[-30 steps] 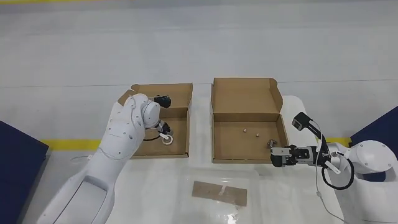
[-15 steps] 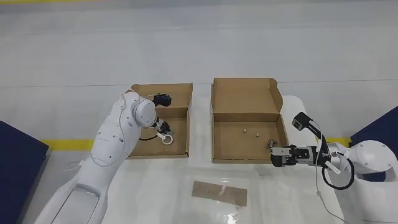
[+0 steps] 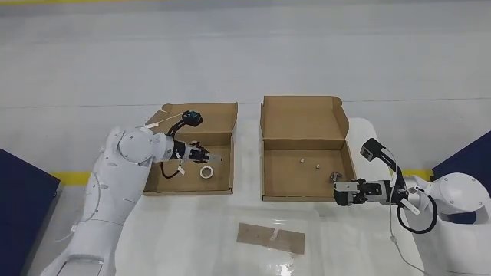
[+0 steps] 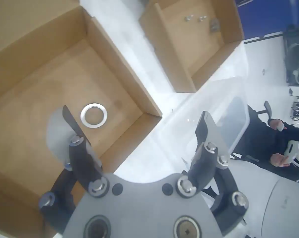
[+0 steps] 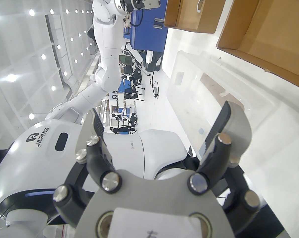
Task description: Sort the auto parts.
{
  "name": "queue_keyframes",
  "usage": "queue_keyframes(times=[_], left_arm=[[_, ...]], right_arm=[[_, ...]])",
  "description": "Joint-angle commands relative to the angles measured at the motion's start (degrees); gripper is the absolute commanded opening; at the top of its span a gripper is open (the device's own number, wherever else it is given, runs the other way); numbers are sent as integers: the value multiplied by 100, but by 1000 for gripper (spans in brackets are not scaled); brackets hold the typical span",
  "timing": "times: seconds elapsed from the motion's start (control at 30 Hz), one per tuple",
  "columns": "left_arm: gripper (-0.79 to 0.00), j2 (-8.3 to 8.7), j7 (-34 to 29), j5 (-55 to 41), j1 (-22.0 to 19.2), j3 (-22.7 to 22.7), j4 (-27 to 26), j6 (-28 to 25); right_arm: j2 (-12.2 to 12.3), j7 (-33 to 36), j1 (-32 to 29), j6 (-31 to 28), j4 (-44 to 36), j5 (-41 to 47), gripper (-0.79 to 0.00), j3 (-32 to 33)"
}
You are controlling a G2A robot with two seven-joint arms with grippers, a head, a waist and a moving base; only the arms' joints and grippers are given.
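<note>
**Top view.**
- The left box [image 3: 222,115] and the right box [image 3: 303,123] are standing side by side with lids folded back, apparently one per kind of part.
- A metal ring [image 3: 206,172] is lying flat on the left box's floor.
- Small fasteners [image 3: 302,159] and a darker bracket [image 3: 335,175] are lying in the right box, so the sorting looks well along.
- The left gripper [image 3: 201,156] is hanging over the left box, just beside the ring and on its far side.
- The right gripper [image 3: 341,192] is waiting low by the right box's near corner, well apart from any part.
- A cardboard scrap [image 3: 270,238] is lying nearer the robot.

**Left wrist view.**
- The left gripper [image 4: 135,115] is showing its jaws wide apart and carrying nothing.
- The ring [image 4: 93,115] is lying below on the box floor, close to one finger [image 4: 71,122] and touching neither.
- Judged from this, the ring is lying where it belongs.

**Right wrist view.**
- The right gripper [image 5: 160,112] is holding its jaws apart and empty, facing across the table.
- A clear tray [image 5: 175,80] is sitting between the jaws and the boxes.
- The ring [image 5: 201,3] is showing far off in the left box.
</note>
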Motion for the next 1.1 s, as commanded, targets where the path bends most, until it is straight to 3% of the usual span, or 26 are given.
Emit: queue_keyframes(times=[0.0, 0.3, 0.53, 0.7, 1.07], left_arm=[[0, 84, -7, -414, 316, -223, -450, 14], [0, 445, -376, -1758, 1230, -802, -1951, 383], [0, 711, -556, -2774, 1704, -1090, -2670, 562], [0, 874, -623, -3166, 1900, -1226, -3030, 629], [0, 874, -623, -3165, 1900, -1226, -3030, 629]], right_arm=[[0, 0, 0, 0, 0, 0, 0, 0], [0, 0, 0, 0, 0, 0, 0, 0], [0, 0, 0, 0, 0, 0, 0, 0], [0, 0, 0, 0, 0, 0, 0, 0], [0, 0, 0, 0, 0, 0, 0, 0]])
